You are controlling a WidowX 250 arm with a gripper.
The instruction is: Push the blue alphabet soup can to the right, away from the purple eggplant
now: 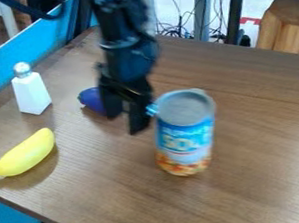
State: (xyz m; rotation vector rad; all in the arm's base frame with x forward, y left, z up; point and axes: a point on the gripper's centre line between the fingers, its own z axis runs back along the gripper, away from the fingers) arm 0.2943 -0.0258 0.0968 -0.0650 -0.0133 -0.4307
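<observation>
The black gripper hangs above the middle of the table, its fingers apart and pointing down. Just right of it stands a blue-labelled can with a grey metal top, upright; whether the right finger touches it I cannot tell. A purple-blue rounded object lies behind and to the left, partly hidden by the left finger. Further left, a white shaker-like bottle with a silvery cap stands upright. At the lower left lies a yellow banana-shaped object.
The brown wooden table spans most of the view, with its front edge running diagonally at the lower left. A blue panel borders its upper left side. Beyond the far edge are cables and a wooden stool-like piece.
</observation>
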